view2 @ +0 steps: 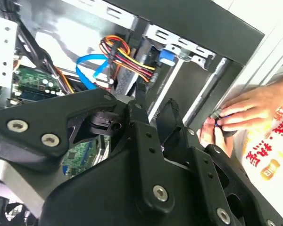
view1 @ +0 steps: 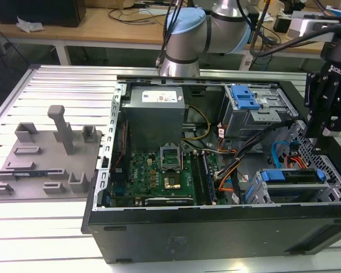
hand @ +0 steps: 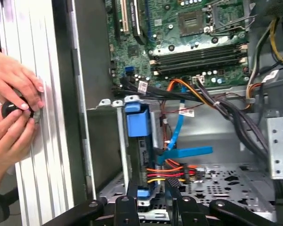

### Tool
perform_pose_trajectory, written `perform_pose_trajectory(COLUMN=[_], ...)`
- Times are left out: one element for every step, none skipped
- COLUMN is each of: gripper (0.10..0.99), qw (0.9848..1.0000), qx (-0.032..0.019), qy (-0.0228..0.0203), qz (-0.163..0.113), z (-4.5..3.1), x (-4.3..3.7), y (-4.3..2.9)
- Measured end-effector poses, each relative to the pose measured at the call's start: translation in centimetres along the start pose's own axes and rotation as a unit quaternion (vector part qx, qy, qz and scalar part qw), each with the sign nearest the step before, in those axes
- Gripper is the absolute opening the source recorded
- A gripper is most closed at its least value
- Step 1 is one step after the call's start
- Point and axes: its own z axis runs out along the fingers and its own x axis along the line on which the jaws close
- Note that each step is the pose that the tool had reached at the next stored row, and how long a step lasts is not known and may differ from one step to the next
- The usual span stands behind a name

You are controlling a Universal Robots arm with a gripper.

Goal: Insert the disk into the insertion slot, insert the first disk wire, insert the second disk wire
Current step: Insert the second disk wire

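an open black computer case (view1: 216,227) lies on a ribbed metal table (view1: 62,85), its inside facing up. around the work sit a green motherboard (view1: 159,176), a grey power supply (view1: 156,114) and a taller grey cage with a blue latch (view1: 247,105) toward the far side. on the table at the exterior view's left rests a grey fixture plate (view1: 42,159) with several upright blocks. two hands (hand: 12,113) of a person are on the table just outside the case wall, pinching a small dark knob-like item (hand: 12,109); what it is cannot be told.

loose wiring crowds the corner near the drive: a blue flat cable (hand: 179,141), a bundle of red, orange and yellow wires (hand: 172,172) and thick black cables (hand: 226,108) run across the perforated case floor right beside the cage.

the disk (view1: 292,175) in its blue carrier sits in the insertion slot (view1: 295,190), the low grey cage at the near corner on the exterior view's right; in the first wrist view the blue handle (hand: 137,123) stands at the cage's mouth.

the gripper (view1: 324,133) hangs above and a little behind the slot in the exterior view, apart from the disk, with nothing seen between its fingers (hand: 127,200). in the first wrist view the fingers appear to stand slightly parted either side of the disk's wire end, though the angle is poor.

counted: one disk, one low cage, one taller cage, one gripper, two hands.
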Motion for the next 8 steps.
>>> perform_pose_trajectory(gripper=[0.365, 0.365, 0.365, 0.365, 0.365, 0.365, 0.365, 0.365], qw=[1.0000, 1.0000, 1.0000, 0.9999, 0.9997, 0.9995, 0.9992, 0.9987], qx=[0.0000, -0.0003, -0.0023, -0.0066, -0.0161, -0.0239, -0.0304, -0.0359], qy=[0.0000, 0.0029, 0.0068, 0.0103, 0.0163, 0.0214, 0.0263, 0.0351], qz=[0.000, 0.001, 0.000, -0.001, -0.004, -0.006, -0.008, -0.010], z=[0.00, 0.08, 0.06, 0.04, -0.02, -0.06, -0.09, -0.11], x=[-0.14, -0.51, -0.65, -0.80, -1.02, -1.16, -1.28, -1.45], y=[0.05, 0.13, 0.15, 0.17, 0.19, 0.20, 0.21, 0.23])
